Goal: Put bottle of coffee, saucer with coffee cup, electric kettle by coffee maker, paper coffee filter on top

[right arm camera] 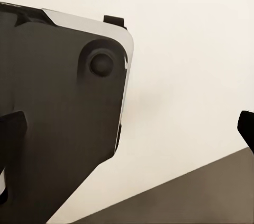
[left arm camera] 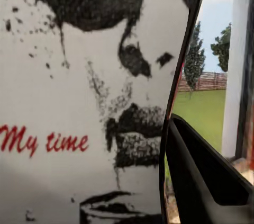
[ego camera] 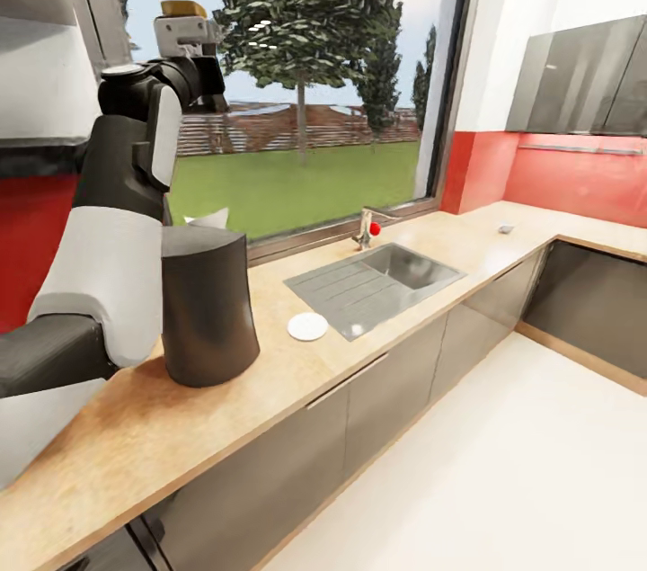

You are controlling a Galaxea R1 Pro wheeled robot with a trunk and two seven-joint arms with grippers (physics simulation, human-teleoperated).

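In the head view the left arm is raised high against the window, its gripper up near the frame's top with a tan-capped thing, apparently the coffee bottle, at its tip. The left wrist view looks close on a white label with black print and red words "My time", pressed between the dark fingers, so the left gripper is closed on the bottle. The right wrist view looks at a dark rounded housing over a pale floor, with two dark fingertips far apart at the picture's edges and nothing between them. On the wooden counter the dark coffee maker stands just beside the left arm, a white filter peeking behind its top. A white saucer lies near the steel sink. The wall is red under grey cabinets; lawn and a tree lie outside.
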